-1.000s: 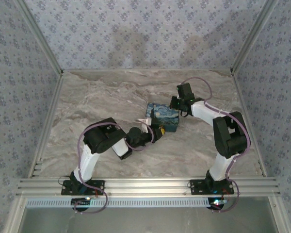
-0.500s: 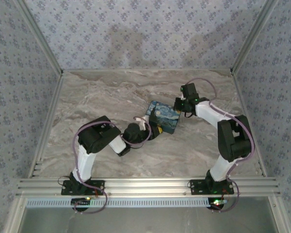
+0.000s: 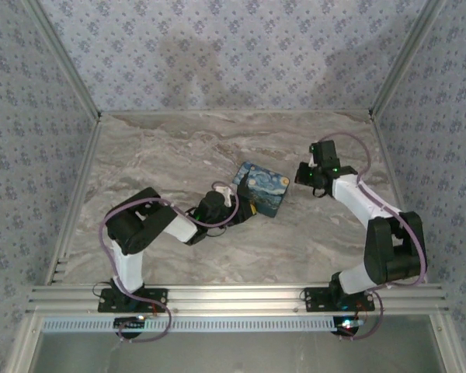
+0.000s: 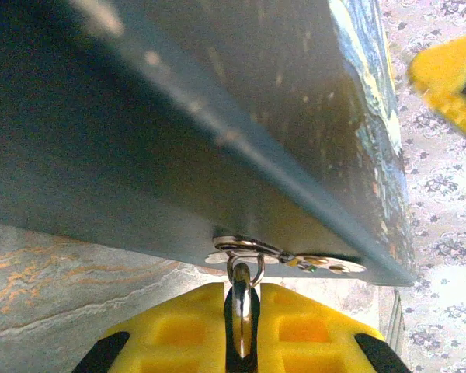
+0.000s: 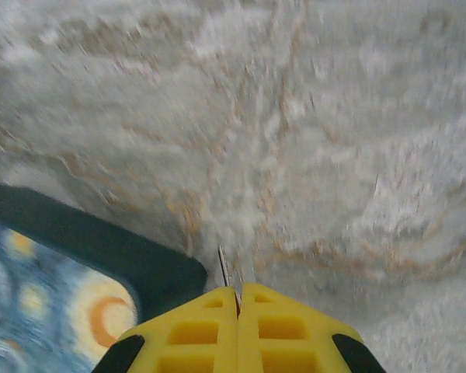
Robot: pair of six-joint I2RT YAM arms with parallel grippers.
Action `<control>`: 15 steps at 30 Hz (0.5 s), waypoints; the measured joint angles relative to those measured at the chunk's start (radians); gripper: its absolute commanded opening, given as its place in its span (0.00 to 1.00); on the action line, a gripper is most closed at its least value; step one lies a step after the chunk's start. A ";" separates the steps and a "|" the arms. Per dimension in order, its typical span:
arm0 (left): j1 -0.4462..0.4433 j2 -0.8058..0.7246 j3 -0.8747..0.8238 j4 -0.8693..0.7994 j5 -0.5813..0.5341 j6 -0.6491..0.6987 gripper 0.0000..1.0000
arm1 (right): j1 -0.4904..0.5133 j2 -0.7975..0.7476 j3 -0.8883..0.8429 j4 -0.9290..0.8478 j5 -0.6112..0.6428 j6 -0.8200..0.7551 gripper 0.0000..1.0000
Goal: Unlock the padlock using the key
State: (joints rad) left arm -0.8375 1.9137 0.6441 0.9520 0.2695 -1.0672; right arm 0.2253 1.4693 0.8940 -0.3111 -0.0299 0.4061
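Note:
The padlock (image 4: 244,311) sits pinched between my left gripper's (image 4: 243,289) yellow fingers, its silver shackle hooked through the metal hasp ring (image 4: 245,250) on the starry-night box (image 4: 217,116). In the top view the left gripper (image 3: 248,208) is at the box's (image 3: 262,186) near-left corner. My right gripper (image 5: 238,289) is shut on the key (image 5: 224,270), whose thin blade sticks out past the fingertips. It hovers over the marble just right of the box's dark corner (image 5: 140,264). From above, the right gripper (image 3: 303,176) is a short gap to the right of the box.
The marble table (image 3: 179,148) is walled by patterned panels at the back and sides. An aluminium rail (image 3: 233,295) runs along the near edge. A flowered metal plate (image 4: 326,264) lies along the box's lower edge beside the hasp.
My right arm has swung right, carrying the key away from the box's right edge. The left arm's elbow has shifted left and lower while its gripper stays at the box's corner.

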 measured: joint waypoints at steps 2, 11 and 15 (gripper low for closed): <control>0.000 0.000 0.000 0.000 0.000 -0.001 0.00 | 0.034 0.002 -0.023 -0.006 0.000 0.011 0.00; -0.005 0.005 -0.016 0.048 -0.041 -0.031 0.01 | 0.129 0.196 0.144 0.011 0.022 0.023 0.00; -0.007 0.013 -0.032 0.101 -0.071 -0.047 0.01 | 0.135 0.277 0.232 0.016 0.022 0.008 0.00</control>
State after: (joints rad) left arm -0.8444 1.9263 0.6117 1.0534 0.1986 -1.1141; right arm 0.3599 1.7466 1.1263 -0.2951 -0.0082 0.4141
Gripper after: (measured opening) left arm 0.106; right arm 0.064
